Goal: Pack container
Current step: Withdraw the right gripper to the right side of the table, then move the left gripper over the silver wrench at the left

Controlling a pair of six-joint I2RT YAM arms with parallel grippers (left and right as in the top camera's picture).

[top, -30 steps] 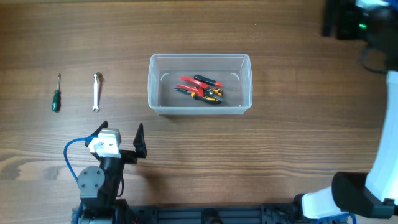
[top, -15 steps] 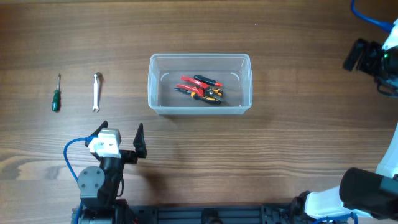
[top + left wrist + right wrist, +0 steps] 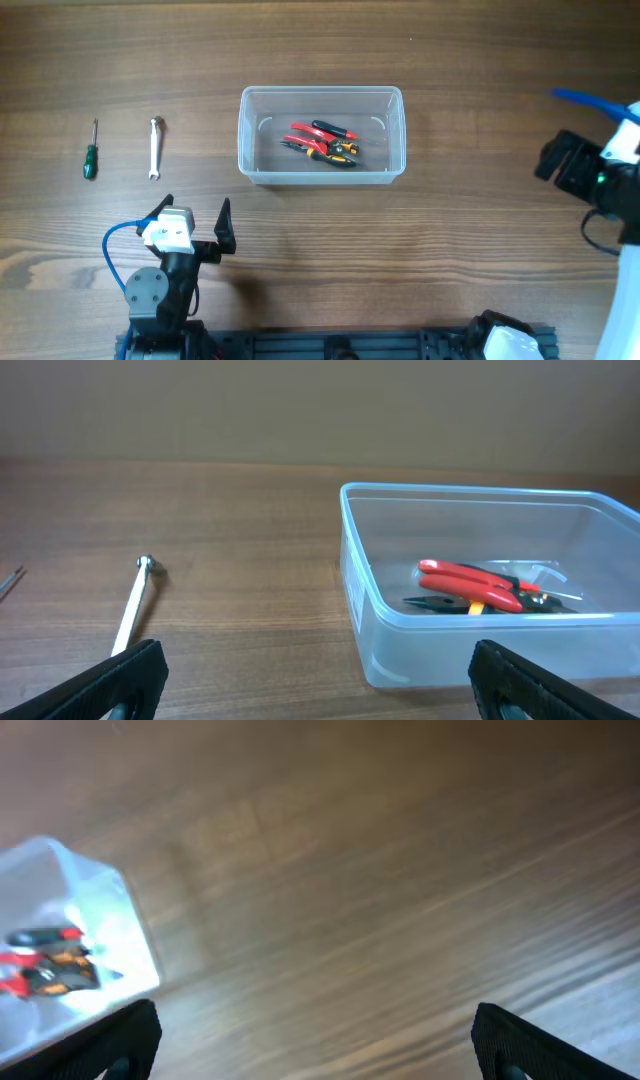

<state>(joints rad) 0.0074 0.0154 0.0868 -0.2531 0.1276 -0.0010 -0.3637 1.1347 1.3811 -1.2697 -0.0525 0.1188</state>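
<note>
Gaping wide, the jaws of the left arm point(image 3: 165, 268) hold nothing and touch nothing. They hang near the desk's point(image 3: 450, 250) near edge, left of centre, with their fingertips point(image 3: 125, 678) at the bottom corners of the left wrist view and wood and a corner of the container between them. The jaws of the right arm point(image 3: 590, 172), by the desk's right edge, stand just as far apart and are also empty. The right wrist view is blurred, but its fingertips point(image 3: 110, 1040) show only wood between them.

The container point(image 3: 245, 135), a clear plastic tub, sits upright about midway between the desk's left and right edges, a little toward the far edge and well apart from both arms. On its floor lie red-handled pliers point(image 3: 310, 133), touching a second hand tool with black and orange grips point(image 3: 342, 153).

Outside it, toward the left edge, a small metal wrench point(image 3: 155, 147) and a green-handled screwdriver point(image 3: 90, 160) lie apart on the wood.
</note>
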